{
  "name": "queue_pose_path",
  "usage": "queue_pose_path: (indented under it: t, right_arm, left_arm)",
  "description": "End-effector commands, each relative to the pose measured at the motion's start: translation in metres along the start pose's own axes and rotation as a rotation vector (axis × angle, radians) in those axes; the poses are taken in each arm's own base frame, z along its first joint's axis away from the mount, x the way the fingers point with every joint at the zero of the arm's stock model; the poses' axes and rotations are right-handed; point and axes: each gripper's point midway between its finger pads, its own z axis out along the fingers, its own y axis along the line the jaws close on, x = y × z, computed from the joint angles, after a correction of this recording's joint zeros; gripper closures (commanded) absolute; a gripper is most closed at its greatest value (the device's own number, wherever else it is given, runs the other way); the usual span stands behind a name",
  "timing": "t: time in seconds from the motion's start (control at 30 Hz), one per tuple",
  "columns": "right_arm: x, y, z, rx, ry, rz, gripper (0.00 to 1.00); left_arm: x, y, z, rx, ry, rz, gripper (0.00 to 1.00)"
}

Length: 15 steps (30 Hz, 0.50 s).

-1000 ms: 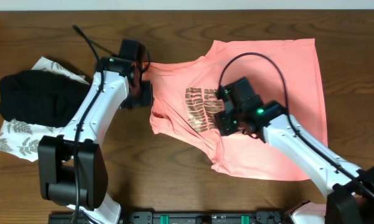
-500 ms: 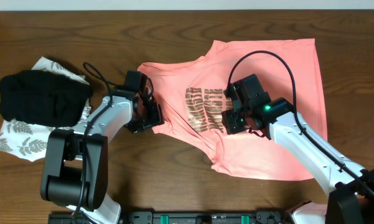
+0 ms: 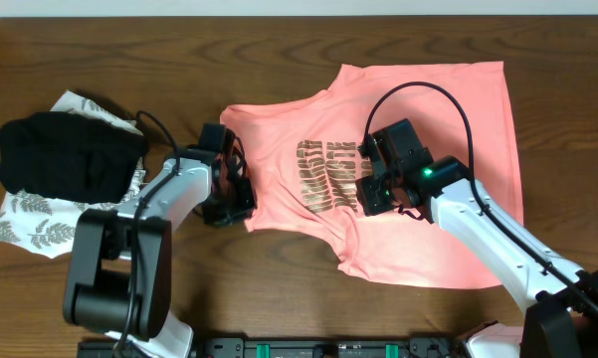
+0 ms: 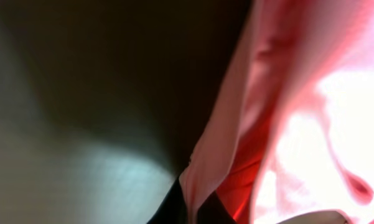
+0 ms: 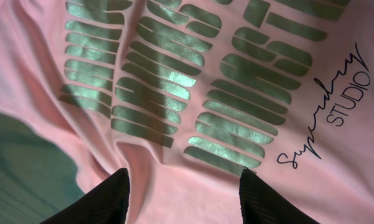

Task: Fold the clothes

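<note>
On the wooden table (image 3: 279, 50) the pink shirt (image 3: 458, 119) lies right of centre, its left edge pinched in the left gripper (image 3: 235, 206), while the right gripper (image 3: 375, 191) hangs spread over the chest lettering (image 3: 323, 174)

- Bare wooden table (image 3: 279, 288) is lying open in front of the T-shirt (image 3: 458, 109) and along its far edge.
- The black garment (image 3: 65, 154), piled on the white leaf-print garment (image 3: 30, 224), is blocking the table's left end.
- The left gripper (image 3: 237, 199) is crowding the shirt's left edge.
- The right gripper (image 3: 370, 187) is hovering over the lettering.
</note>
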Motion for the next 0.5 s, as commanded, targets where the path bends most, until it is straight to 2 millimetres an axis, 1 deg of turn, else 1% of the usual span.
queue_pose_path:
  t: [0.0, 0.07, 0.1, 0.17, 0.2, 0.23, 0.27, 0.33, 0.47]
  right_arm:
    - [-0.005, -0.002, -0.004, 0.006, -0.018, -0.008, 0.46]
    - [-0.005, -0.002, -0.004, 0.006, -0.018, -0.012, 0.46]
    - [-0.005, -0.002, -0.004, 0.006, -0.018, -0.012, 0.46]
    - [-0.005, -0.002, -0.004, 0.006, -0.018, -0.017, 0.47]
    - [-0.005, -0.002, -0.004, 0.007, -0.018, -0.020, 0.47]
    - [-0.005, -0.002, -0.004, 0.007, -0.018, -0.019, 0.47]
    - [-0.005, -0.002, -0.004, 0.006, -0.017, -0.019, 0.47]
    - [-0.004, -0.002, -0.004, 0.006, -0.013, -0.019, 0.48]
    - [-0.003, -0.002, -0.004, 0.007, -0.009, -0.019, 0.48]
  left_arm:
    - [-0.011, 0.010, -0.036, -0.096, -0.118, 0.010, 0.94]
    - [-0.017, 0.017, -0.051, -0.141, -0.189, 0.016, 0.93]
    - [-0.022, 0.018, -0.055, -0.148, -0.219, 0.019, 0.86]
    - [-0.030, 0.018, -0.058, -0.156, -0.262, 0.023, 0.65]
    - [-0.033, 0.018, -0.057, -0.160, -0.271, 0.030, 0.56]
    - [-0.034, 0.020, -0.057, -0.170, -0.274, 0.032, 0.45]
    - [-0.034, 0.023, -0.056, -0.186, -0.273, 0.030, 0.40]
    - [-0.032, 0.031, -0.054, -0.227, -0.259, 0.024, 0.37]
    - [-0.019, 0.038, -0.050, -0.255, -0.203, 0.009, 0.37]
